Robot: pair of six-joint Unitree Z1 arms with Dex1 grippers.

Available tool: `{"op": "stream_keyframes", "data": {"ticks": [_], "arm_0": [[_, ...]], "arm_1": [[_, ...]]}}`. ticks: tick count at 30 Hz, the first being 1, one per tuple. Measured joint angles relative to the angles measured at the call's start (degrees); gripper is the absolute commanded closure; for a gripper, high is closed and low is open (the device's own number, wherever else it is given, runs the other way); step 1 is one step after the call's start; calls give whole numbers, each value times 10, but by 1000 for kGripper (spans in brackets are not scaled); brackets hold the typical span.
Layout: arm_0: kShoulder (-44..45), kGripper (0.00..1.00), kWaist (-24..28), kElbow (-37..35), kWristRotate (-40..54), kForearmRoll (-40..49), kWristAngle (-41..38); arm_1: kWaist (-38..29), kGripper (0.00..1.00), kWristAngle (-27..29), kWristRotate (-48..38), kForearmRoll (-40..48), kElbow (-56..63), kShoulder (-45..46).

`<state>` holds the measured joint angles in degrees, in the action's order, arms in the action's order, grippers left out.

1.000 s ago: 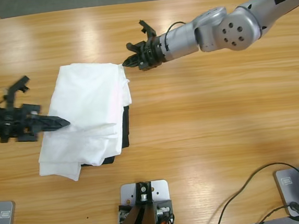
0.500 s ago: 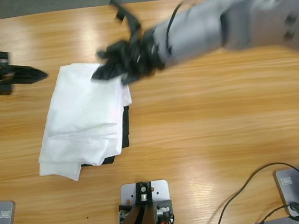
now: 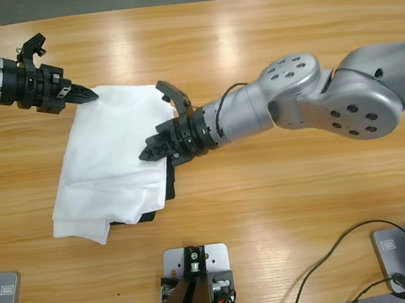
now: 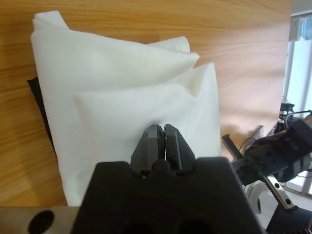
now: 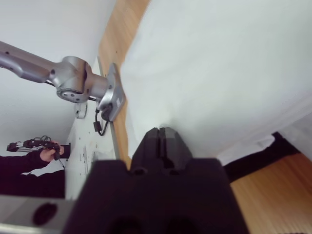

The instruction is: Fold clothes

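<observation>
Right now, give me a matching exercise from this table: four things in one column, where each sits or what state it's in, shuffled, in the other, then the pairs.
1. white T-shirt
2. black garment
3. left gripper
4. right gripper

A. jaws closed at the shirt's far corner
B. peeking out from under the shirt
C. jaws closed at the shirt's right edge
D. folded on the table

Pairs: 1-D, 2-B, 3-A, 4-C

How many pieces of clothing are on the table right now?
2. A folded white T-shirt lies left of the middle of the table. A black garment sits underneath it, only its edge showing along the shirt's right and lower sides. More could be hidden underneath.
</observation>
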<state>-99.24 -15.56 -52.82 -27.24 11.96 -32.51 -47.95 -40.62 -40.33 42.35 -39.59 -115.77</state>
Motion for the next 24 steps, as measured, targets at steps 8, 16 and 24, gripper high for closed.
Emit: {"op": "stream_keyframes", "data": {"ticks": [8, 16, 24], "arm_0": [[-25, 1000, 15, 0, 10, 0, 0], [-26, 1000, 28, 3, 25, 0, -1], [-5, 669, 53, 7, 25, 0, -1]], "arm_1": [[0, 1000, 5, -16, 62, 59, -31], [0, 1000, 12, -32, 97, 64, -38], [-1, 926, 97, -24, -80, 62, 127]]}}
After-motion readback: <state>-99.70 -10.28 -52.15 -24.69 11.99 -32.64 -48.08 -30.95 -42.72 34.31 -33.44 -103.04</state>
